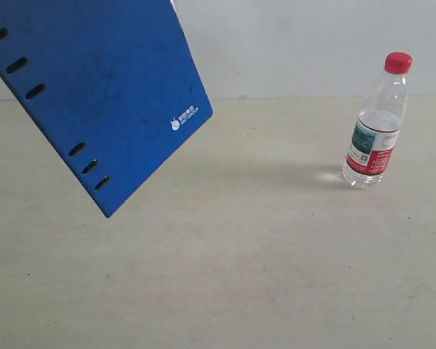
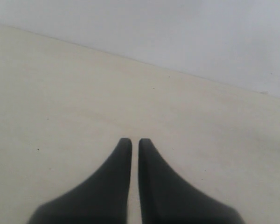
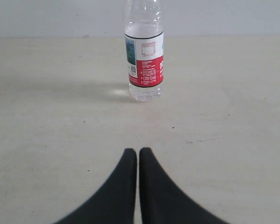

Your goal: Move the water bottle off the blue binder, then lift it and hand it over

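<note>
The water bottle stands upright on the pale table at the right, clear with a red cap and a red, white and green label. The blue binder fills the upper left of the exterior view, tilted, its white logo toward the bottle and its slots along the lower left edge; what holds it is out of frame. Neither gripper shows in the exterior view. My right gripper is shut and empty, with the bottle straight ahead of it, well apart. My left gripper is shut over bare table.
The beige table runs back to a plain white wall. The left wrist view shows only the table surface and that wall. The binder's lower corner hangs over the left side of the table.
</note>
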